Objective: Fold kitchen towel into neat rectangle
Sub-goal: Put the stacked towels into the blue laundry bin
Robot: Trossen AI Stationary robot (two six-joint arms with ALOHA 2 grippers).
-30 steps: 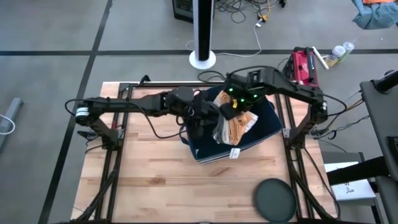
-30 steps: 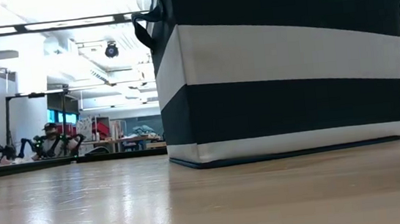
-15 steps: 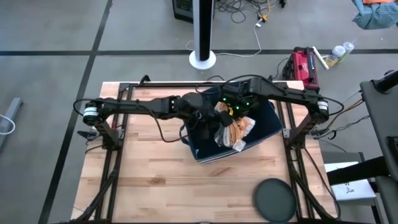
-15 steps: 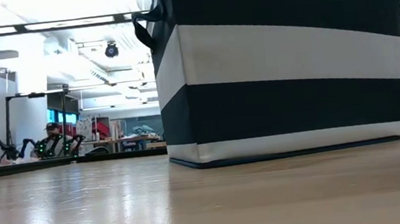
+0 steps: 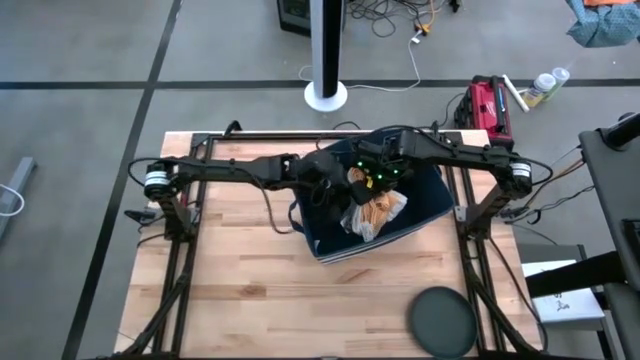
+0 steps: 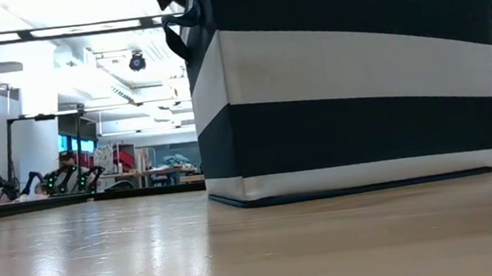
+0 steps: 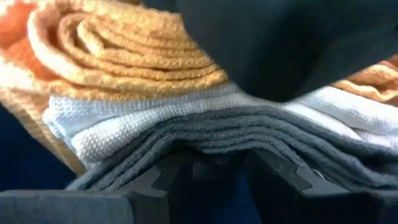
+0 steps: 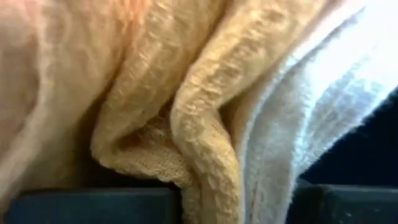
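High view: orange-and-white waffle-weave kitchen towel [image 5: 372, 212] bunched above striped storage bin [image 5: 425, 212] near table's rear edge. Left gripper [image 5: 338, 189] and right gripper [image 5: 366, 183] both clamp towel. Soft, light, floppy; best held at corners.

Both arms are lower than a second ago and stretched straighter across the striped bin [image 5: 425, 205]. Left gripper [image 5: 335, 182] is still close beside the right gripper [image 5: 362, 180] over the bin's far-left part. Towel [image 5: 372, 212] bundle looks more bunched, hanging narrower, its near end pulled back from the bin's near wall.
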